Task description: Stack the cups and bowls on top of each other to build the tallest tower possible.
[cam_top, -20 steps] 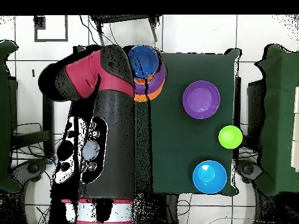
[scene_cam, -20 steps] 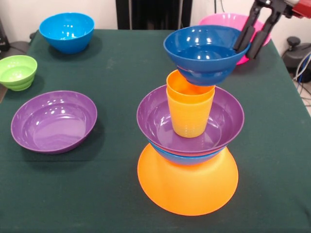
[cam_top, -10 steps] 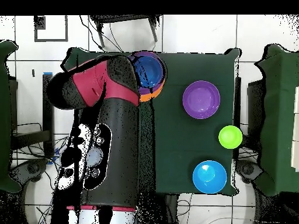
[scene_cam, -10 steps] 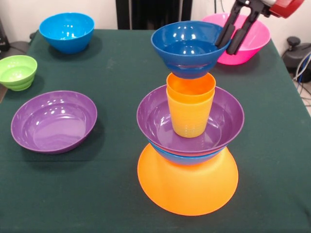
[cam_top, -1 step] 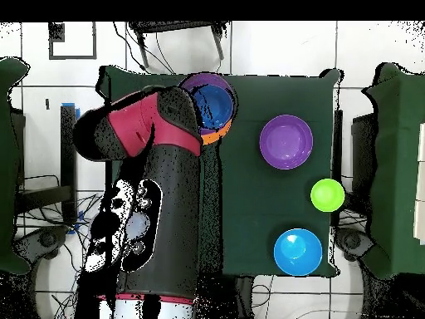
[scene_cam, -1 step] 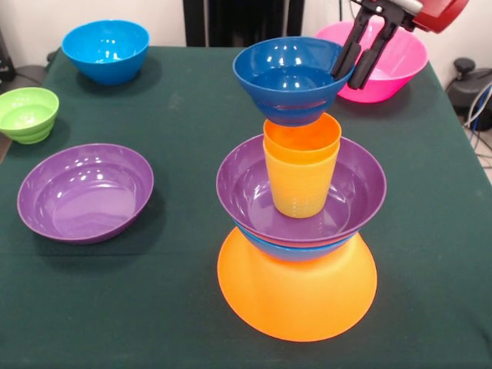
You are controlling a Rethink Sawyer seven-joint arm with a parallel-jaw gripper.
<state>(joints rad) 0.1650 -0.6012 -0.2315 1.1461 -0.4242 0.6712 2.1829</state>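
Note:
The tower stands at front centre: an upside-down yellow-orange bowl (scene_cam, -1 step: pixel 297 296), a blue bowl (scene_cam, -1 step: pixel 296 247) on it, a purple bowl (scene_cam, -1 step: pixel 354 192) above that, and two nested orange-yellow cups (scene_cam, -1 step: pixel 301 181) upright inside. My gripper (scene_cam, -1 step: pixel 347 75) comes in from the upper right, shut on the right rim of a dark blue bowl (scene_cam, -1 step: pixel 288 81), one finger inside and one outside. This bowl is upright with its base at the cups' mouth; I cannot tell if it touches. In the overhead view the arm hides the gripper, and the dark blue bowl (cam_top, -1 step: pixel 217 104) shows over the tower.
Loose on the green cloth are a bright blue bowl (scene_cam, -1 step: pixel 105 50) at the back left, a small green bowl (scene_cam, -1 step: pixel 28 114) at the left edge, a shallow purple bowl (scene_cam, -1 step: pixel 84 192) at front left and a large pink bowl (scene_cam, -1 step: pixel 388 65) at the back right.
The gripper has carried the dark blue bowl leftward, from right of the cups to over them. The tower and the loose bowls have not moved.

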